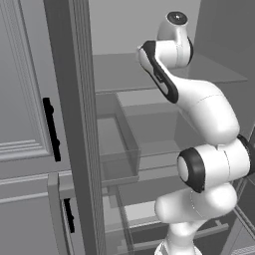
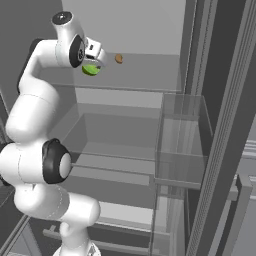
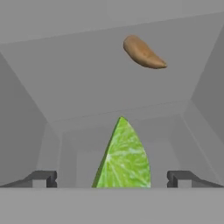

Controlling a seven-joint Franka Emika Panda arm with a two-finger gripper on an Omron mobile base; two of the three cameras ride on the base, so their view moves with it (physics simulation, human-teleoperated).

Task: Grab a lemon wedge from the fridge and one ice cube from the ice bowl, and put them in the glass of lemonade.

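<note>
The gripper (image 3: 112, 178) stands wide open, its dark fingertips (image 3: 43, 178) flanking, not touching, the bright green-yellow lemon wedge (image 3: 124, 158) on the open fridge's grey shelf (image 2: 145, 75). A brown oval food item (image 3: 142, 53) lies well beyond, open shelf between.

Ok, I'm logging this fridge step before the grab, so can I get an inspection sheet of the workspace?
Surface: grey fridge shelf, top level, fridge open.
Job's things: lemon wedge on the shelf, centred between the gripper's fingertips, not clamped.
Clutter: small brown oblong item farther back on the same shelf, apart from the wedge.
Grippers: gripper open, at the wedge.
Cables: nothing seen.
Surroundings: clear door bin, lower drawers, panelled cabinet with black handles.
</note>
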